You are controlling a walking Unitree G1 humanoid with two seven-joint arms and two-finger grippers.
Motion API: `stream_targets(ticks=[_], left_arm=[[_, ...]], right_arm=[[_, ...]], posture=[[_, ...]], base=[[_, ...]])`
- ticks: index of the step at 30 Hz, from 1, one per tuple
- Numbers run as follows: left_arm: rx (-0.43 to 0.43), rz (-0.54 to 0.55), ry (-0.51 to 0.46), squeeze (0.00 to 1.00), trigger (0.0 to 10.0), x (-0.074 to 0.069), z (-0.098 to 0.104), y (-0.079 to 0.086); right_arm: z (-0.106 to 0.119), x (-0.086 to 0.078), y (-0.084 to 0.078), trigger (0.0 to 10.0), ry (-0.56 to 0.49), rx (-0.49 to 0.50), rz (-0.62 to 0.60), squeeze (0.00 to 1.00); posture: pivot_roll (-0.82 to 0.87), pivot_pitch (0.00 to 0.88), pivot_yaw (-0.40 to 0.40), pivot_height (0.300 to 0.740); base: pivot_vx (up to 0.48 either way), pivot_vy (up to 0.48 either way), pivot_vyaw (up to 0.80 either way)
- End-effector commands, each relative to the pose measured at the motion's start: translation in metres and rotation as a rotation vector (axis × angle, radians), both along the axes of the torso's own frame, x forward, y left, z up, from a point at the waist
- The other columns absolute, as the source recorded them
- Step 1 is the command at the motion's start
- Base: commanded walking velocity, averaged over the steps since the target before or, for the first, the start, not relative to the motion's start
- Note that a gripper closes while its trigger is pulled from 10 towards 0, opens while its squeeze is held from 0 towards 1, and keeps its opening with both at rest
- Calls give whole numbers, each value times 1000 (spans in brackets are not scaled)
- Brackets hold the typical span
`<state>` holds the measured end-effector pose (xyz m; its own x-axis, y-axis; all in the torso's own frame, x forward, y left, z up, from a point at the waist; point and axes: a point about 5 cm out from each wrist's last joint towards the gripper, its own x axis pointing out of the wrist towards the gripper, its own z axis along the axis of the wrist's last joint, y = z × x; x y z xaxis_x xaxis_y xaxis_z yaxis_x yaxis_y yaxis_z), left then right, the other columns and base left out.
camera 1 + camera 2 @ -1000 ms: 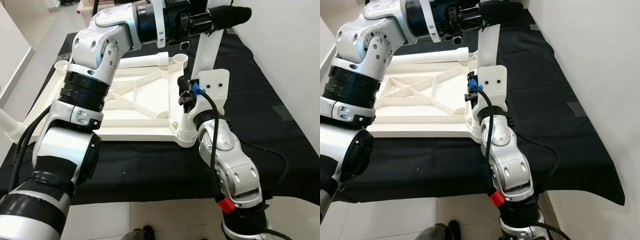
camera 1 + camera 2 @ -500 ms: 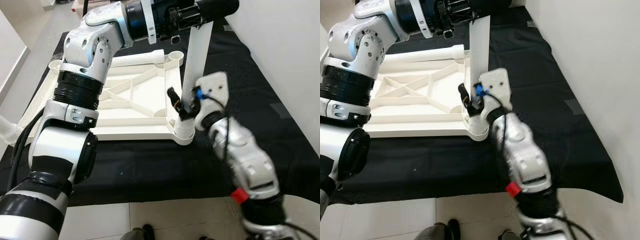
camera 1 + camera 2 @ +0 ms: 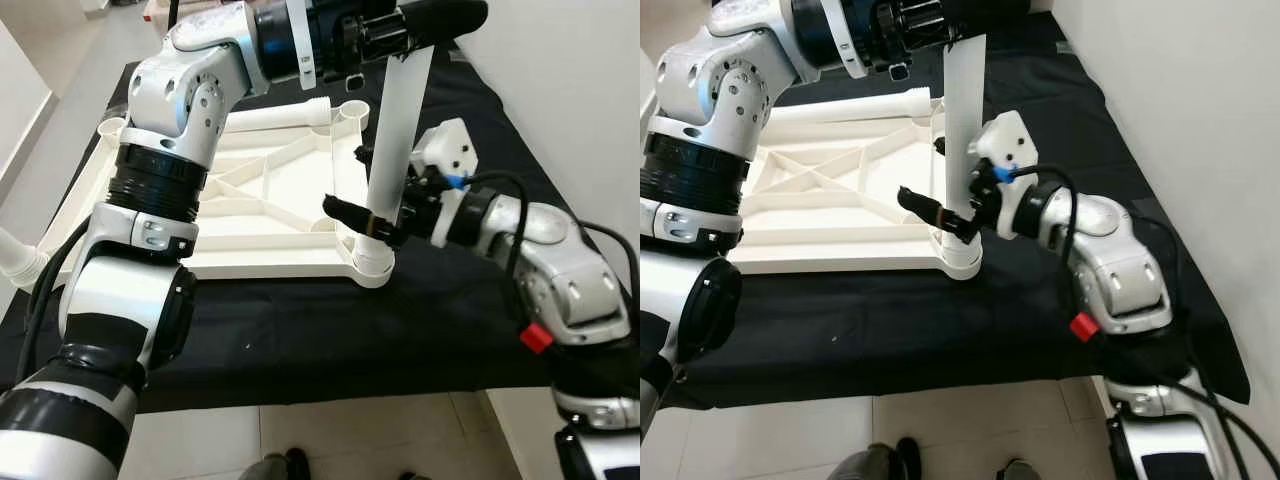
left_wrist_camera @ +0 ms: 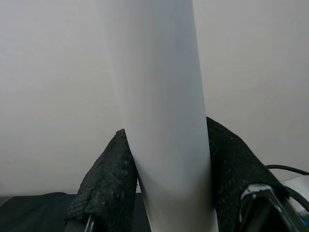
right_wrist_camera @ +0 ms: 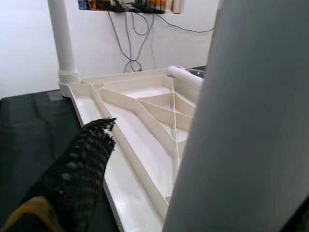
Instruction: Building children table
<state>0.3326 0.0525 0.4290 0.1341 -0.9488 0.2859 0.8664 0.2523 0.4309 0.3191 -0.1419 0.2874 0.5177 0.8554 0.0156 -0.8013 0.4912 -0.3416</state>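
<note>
The white table top lies upside down on a black cloth. A white table leg stands upright in its near right corner socket. My left gripper is shut on the leg's top end; in the left wrist view both black fingers press against the leg. My right gripper reaches in from the right, low on the leg, open, with one finger on each side. In the right wrist view a gap shows between the one finger and the leg.
A second leg lies along the table top's far edge. Another leg stands in the near left corner socket. The black cloth covers the support out to a white wall on the right. Tiled floor lies at the front.
My right arm has swung out to the right, and its gripper now meets the leg from the side. The left gripper has kept hold of the leg's top.
</note>
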Motion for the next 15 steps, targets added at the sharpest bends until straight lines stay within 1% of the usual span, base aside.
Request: stream_targets(ticks=[1,3,4,7,15], left_arm=[[47,26,2,0,0,2,-8,-1],[47,26,2,0,0,2,-8,-1],[46,25,1,0,0,2,-7,-1],[45,26,-2,0,0,2,-6,0],[52,25,-3,0,0,2,-7,0]], right_arm=[[4,1,9,745,-9,16,116,0],[4,1,9,745,-9,16,116,0],[4,2,8,0,-12,7,131,0],[2,3,7,0,-9,-12,170,0],[-2,5,5,0,-1,-23,198,0]], posture=[[40,218,98,740],[40,218,98,740],[48,219,100,740],[50,219,99,740],[42,214,100,740]], base=[[0,0,0],[0,0,0],[0,0,0],[0,0,0],[0,0,0]])
